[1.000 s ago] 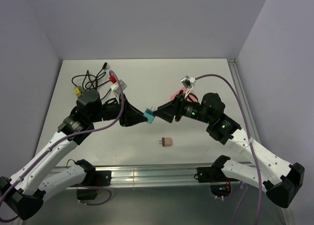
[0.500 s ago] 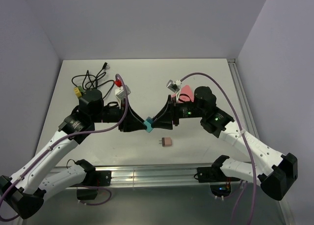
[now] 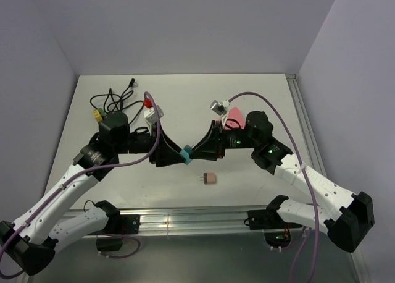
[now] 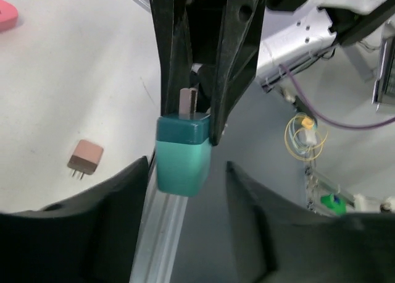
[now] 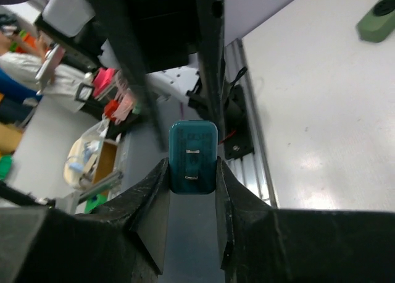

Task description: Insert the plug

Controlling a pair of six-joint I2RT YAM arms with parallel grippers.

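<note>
Teal plug (image 3: 186, 154) hangs over the tabletop (image 3: 185, 104), clear of its edges — right hand (image 5: 192, 164) pinching it, left hand (image 4: 186, 172) slightly spread. Prongs (image 5: 193, 152) hidden from above.

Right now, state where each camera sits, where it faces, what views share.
Top external: above and behind, looking down on the table; left arm and right arm show, left gripper meeting right gripper.
Left wrist: on the left arm, facing the right arm past its own fingers.
Right wrist: facing the left arm, own fingers clamping the teal plug.
Shared: all three show the teal plug; top and left wrist, the pink plug.
</note>
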